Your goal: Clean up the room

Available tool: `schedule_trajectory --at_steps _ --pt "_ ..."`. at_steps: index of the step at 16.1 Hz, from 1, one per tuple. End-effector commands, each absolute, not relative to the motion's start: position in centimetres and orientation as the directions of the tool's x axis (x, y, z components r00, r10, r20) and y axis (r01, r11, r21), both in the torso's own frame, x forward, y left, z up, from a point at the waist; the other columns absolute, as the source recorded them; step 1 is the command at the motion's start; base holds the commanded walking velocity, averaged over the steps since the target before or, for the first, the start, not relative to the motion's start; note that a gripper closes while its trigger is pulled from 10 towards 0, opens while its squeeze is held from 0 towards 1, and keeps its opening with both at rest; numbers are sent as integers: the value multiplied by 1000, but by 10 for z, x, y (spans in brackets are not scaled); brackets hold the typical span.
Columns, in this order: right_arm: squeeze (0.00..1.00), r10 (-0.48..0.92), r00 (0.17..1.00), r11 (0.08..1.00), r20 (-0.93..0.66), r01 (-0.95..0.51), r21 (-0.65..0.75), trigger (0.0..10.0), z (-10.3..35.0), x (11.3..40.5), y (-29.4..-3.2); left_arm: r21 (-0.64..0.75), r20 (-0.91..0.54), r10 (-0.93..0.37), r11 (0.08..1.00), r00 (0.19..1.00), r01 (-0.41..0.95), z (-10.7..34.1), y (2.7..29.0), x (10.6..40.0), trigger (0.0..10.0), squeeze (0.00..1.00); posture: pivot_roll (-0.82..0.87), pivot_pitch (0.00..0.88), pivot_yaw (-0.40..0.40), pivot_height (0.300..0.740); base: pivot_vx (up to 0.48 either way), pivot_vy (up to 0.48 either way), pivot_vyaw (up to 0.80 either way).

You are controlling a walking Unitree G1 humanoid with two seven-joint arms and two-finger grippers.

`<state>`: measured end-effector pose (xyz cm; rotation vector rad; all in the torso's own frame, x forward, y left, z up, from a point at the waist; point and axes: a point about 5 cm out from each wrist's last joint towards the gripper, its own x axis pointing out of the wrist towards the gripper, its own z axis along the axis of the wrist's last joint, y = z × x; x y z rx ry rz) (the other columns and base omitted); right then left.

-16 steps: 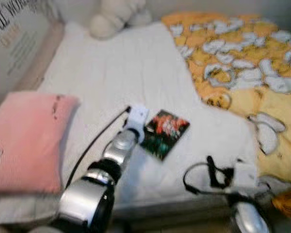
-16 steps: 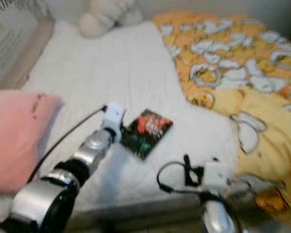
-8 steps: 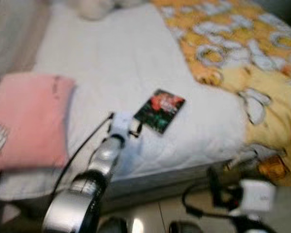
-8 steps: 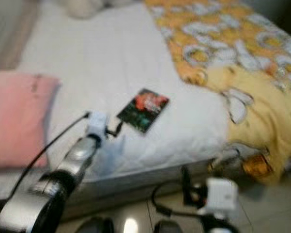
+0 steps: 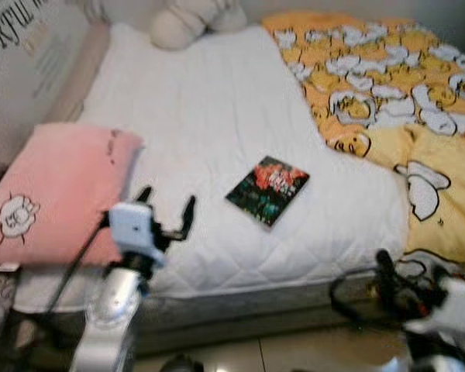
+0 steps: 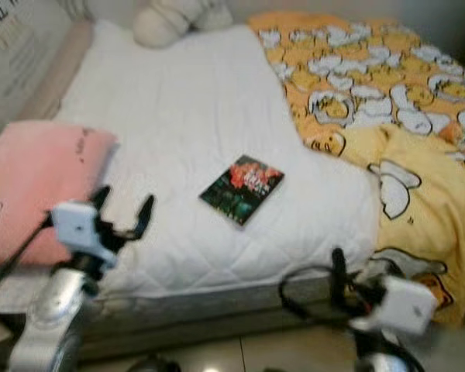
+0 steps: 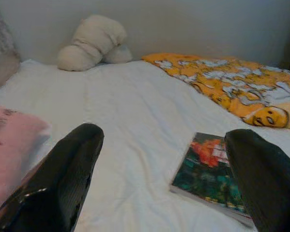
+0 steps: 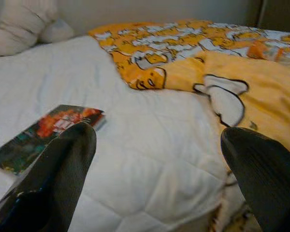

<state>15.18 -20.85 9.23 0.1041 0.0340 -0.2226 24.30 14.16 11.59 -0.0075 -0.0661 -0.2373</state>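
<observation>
A book (image 5: 267, 190) with a dark red-and-green cover lies flat on the white quilted bed (image 5: 201, 101), near its front edge. My left gripper (image 5: 167, 209) is open and hovers above the sheet to the left of the book, close to a pink pillow (image 5: 54, 194). Between its black fingers (image 7: 63, 174) there is only sheet, and the book (image 7: 210, 169) lies ahead beside one finger. My right gripper (image 6: 349, 279) is open too, low at the bed's front right corner, clear of the book (image 8: 43, 133).
A yellow-orange cartoon blanket (image 5: 387, 85) covers the bed's right side and hangs over the front corner. A cream plush toy (image 5: 190, 19) rests at the head of the bed. A printed wall panel (image 5: 23, 54) borders the left. Tiled floor (image 5: 294, 356) lies below the mattress edge.
The whole picture has shifted, so the camera has moved. My left gripper, at the book's edge a second ago, now sits further left near the pillow. The book still lies flat.
</observation>
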Motion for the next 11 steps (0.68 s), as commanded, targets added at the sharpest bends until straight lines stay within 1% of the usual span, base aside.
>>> schedule_trajectory --at_steps 1,5,8,11 --pt "0 -208 977 975 -42 210 75 10000 90 158 -207 13 47 -228 974 973 227 121 140 256 10000 0 15 0 11 736 472 0 0" --pt "0 -208 977 976 -41 210 52 10000 84 172 -209 0 -3 -216 976 976 216 116 137 265 10000 0 -11 0 28 736 472 0 0" --pt "0 -195 980 980 -35 196 35 10000 83 175 -210 -24 -20 -239 971 971 239 115 131 271 10000 0 -25 0 32 736 472 0 0" --pt "0 -179 983 983 -33 180 32 10000 81 179 -209 -8 -34 -241 971 970 241 113 128 276 10000 0 -31 0 31 736 472 0 0"
